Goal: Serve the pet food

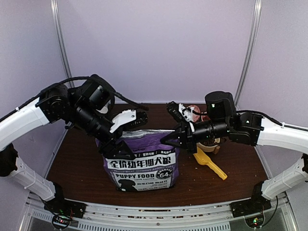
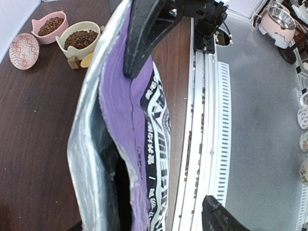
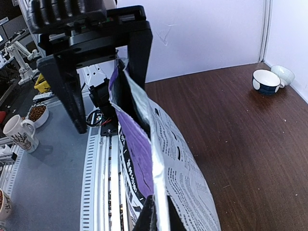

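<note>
Upper-left pink bowl (image 2: 61,30) and cream bowl (image 2: 64,49) hold pet food (image 2: 80,38); right fingers (image 3: 146,219) pinch purple bag (image 2: 120,110), left fingers (image 2: 139,33) wide.

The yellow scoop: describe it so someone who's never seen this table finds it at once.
Start at the purple food bag standing in the middle of the dark wooden table. To its right in the overhead view, the yellow scoop lies flat on the wood. It is the only bright yellow thing; the bowl behind it is cream.

one bag (image 1: 139,161), one scoop (image 1: 210,165), two bowls (image 2: 42,38) (image 2: 77,53) of kibble (image 2: 79,38), one patterned bowl (image 2: 24,50), two other bowls (image 3: 265,81).
</note>
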